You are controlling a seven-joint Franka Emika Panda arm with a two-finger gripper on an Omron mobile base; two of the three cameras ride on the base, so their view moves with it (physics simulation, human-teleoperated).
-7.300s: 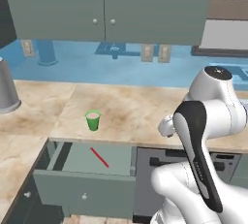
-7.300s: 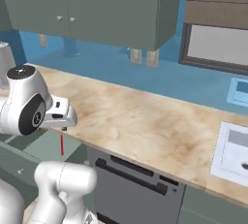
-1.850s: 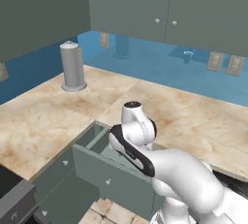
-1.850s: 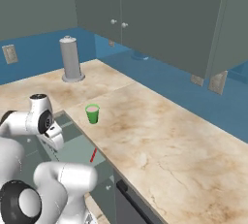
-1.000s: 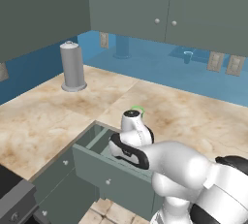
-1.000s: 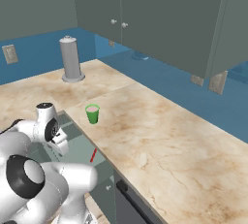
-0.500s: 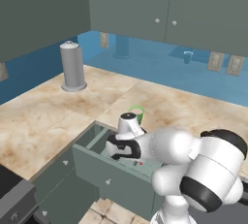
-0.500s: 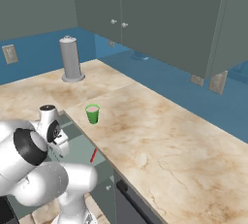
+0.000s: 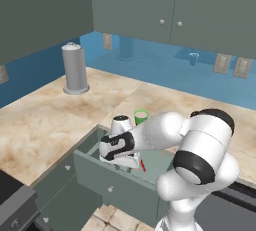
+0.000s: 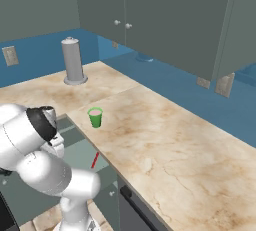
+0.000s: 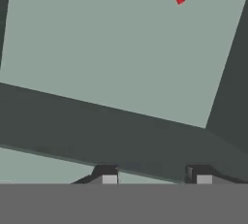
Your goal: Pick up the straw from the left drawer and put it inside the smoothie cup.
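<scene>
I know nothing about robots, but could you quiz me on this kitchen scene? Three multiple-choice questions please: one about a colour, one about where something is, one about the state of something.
1. What colour is the smoothie cup?
A red
B green
C grey

2. Where is the straw?
A inside the cup
B on the floor
C lying in the drawer

3. How does the drawer stand?
A pulled open
B fully shut
C taken out and set on the floor

Answers:
1 B: the cup is bright green with pink at the top.
2 C: the red stick lies on the drawer's floor.
3 A: the drawer's front panel stands out from the counter, so its inside shows.
</scene>
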